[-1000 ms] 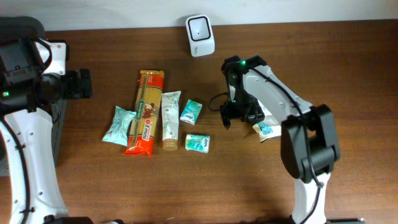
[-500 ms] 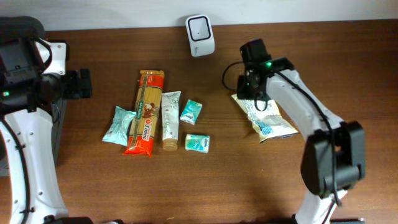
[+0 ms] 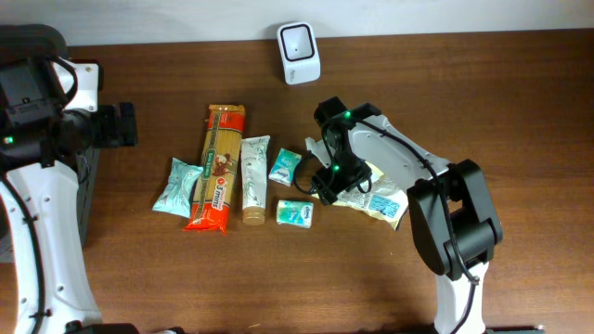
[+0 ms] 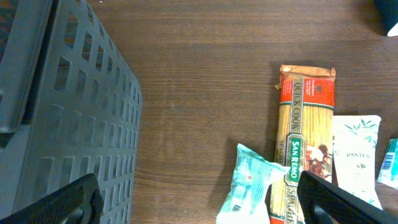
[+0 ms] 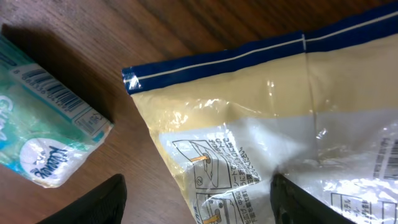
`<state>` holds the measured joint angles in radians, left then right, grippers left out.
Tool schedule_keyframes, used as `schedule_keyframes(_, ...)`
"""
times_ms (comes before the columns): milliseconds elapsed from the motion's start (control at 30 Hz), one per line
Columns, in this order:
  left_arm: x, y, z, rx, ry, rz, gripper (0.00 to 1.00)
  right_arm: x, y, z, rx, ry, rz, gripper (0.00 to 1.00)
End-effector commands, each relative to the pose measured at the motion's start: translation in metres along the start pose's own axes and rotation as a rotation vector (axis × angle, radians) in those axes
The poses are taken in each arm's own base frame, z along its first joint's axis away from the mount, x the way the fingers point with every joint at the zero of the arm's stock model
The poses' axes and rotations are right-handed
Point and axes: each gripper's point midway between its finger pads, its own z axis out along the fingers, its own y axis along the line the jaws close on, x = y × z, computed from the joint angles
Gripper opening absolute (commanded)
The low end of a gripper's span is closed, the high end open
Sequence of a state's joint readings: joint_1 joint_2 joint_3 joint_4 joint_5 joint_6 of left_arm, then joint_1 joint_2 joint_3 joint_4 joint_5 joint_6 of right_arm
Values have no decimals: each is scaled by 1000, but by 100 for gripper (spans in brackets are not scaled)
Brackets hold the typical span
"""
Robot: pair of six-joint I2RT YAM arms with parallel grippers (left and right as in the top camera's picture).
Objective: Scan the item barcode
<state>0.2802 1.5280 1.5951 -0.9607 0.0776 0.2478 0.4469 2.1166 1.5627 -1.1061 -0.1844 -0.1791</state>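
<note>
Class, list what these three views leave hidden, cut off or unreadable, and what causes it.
Overhead: the right gripper covers part of the plastic bag.
Right wrist: the bag's print is too small to read, and the left edge cuts off the tissue pack.
Left wrist: the bottom edge cuts off the spaghetti packet.

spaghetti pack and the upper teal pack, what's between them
A white tube lies between the spaghetti pack and the upper teal pack, clearest in the overhead view.

The right gripper [image 3: 327, 184] has swung away from the scanner [image 3: 299, 41], coming down beside the tissue packet [image 3: 294, 212]. The yellow-and-white bag [image 3: 376, 197] has slid across the desk [image 3: 501, 93] and now lies under the gripper, trailing to its right.
</note>
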Motion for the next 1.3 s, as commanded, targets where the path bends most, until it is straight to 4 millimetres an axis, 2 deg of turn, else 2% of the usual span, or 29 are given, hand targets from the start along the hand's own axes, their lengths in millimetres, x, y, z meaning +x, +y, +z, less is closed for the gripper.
schedule_keyframes(0, -3, 2, -3, -2, -12, 17, 99, -5, 11, -53, -39, -136, 108, 73)
schedule_keyframes(33, -3, 2, -3, -2, -12, 16, 99, -4, 7, -85, -28, -221, 170, 73)
schedule_keyframes(67, -3, 2, -3, -2, -12, 16, 99, 14, -10, -157, 0, -407, 375, 72)
schedule_keyframes(100, -3, 2, -3, -2, -12, 16, 99, 44, -32, -195, 65, -493, 576, 72)
schedule_keyframes(133, -3, 2, -3, -2, -12, 16, 99, 99, -56, -238, 150, -596, 796, 73)
schedule_keyframes(167, -3, 2, -3, -2, -12, 17, 99, 146, -68, -254, 179, -636, 911, 83)
schedule_keyframes(200, -3, 2, -3, -2, -12, 17, 99, 177, -77, -253, 186, -644, 1002, 89)
schedule_keyframes(233, -3, 2, -3, -2, -12, 17, 99, 193, -83, -237, 163, -627, 1046, 90)
schedule_keyframes(267, -3, 2, -3, -2, -12, 17, 99, 195, -86, -215, 97, -602, 1054, 91)
schedule_keyframes(333, -3, 2, -3, -2, -12, 16, 99, 181, -92, -152, -88, -549, 1066, 95)
schedule_keyframes(367, -3, 2, -3, -2, -12, 17, 99, 164, -94, -124, -181, -547, 1045, 100)
schedule_keyframes(400, -3, 2, -3, -2, -12, 17, 99, 155, -95, -113, -229, -549, 1033, 99)
schedule_keyframes(467, -3, 2, -3, -2, -12, 17, 99, 123, -97, -77, -346, -509, 966, 99)
schedule_keyframes(533, -3, 2, -3, -2, -12, 16, 99, 87, -84, -34, -441, -431, 874, 99)
schedule_keyframes(633, -3, 2, -3, -2, -12, 16, 99, 57, -68, 15, -495, -365, 809, 99)
schedule_keyframes(667, -3, 2, -3, -2, -12, 17, 99, 51, -68, 28, -499, -355, 806, 99)
schedule_keyframes(700, -3, 2, -3, -2, -12, 17, 99, 50, -68, 33, -510, -348, 813, 99)
schedule_keyframes(733, -3, 2, -3, -2, -12, 17, 99, 50, -68, 33, -508, -353, 810, 90)
schedule_keyframes(767, -3, 2, -3, -2, -12, 17, 99, 47, -67, 31, -516, -371, 774, 46)
schedule_keyframes(800, -3, 2, -3, -2, -12, 17, 99, 45, -65, 29, -527, -382, 744, 30)
schedule_keyframes(867, -3, 2, -3, -2, -12, 16, 99, 41, -61, 24, -557, -411, 677, 4)
schedule_keyframes(900, -3, 2, -3, -2, -12, 16, 99, 40, -64, 21, -555, -422, 680, 4)
schedule_keyframes(967, -3, 2, -3, -2, -12, 17, 99, 41, -73, -5, -545, -462, 693, 4)
schedule_keyframes(1067, -3, 2, -3, -2, -12, 17, 99, 45, -61, -91, -474, -579, 512, 4)
schedule_keyframes(1100, -3, 2, -3, -2, -12, 17, 99, 48, -53, -126, -436, -642, 435, 4)
schedule_keyframes(1133, -3, 2, -3, -2, -12, 16, 99, 54, -41, -171, -384, -742, 352, 4)
schedule_keyframes(1167, -3, 2, -3, -2, -12, 17, 99, 60, -32, -196, -350, -814, 303, 4)
schedule_keyframes(1267, -3, 2, -3, -2, -12, 16, 99, 78, -3, -239, -339, -935, 212, 4)
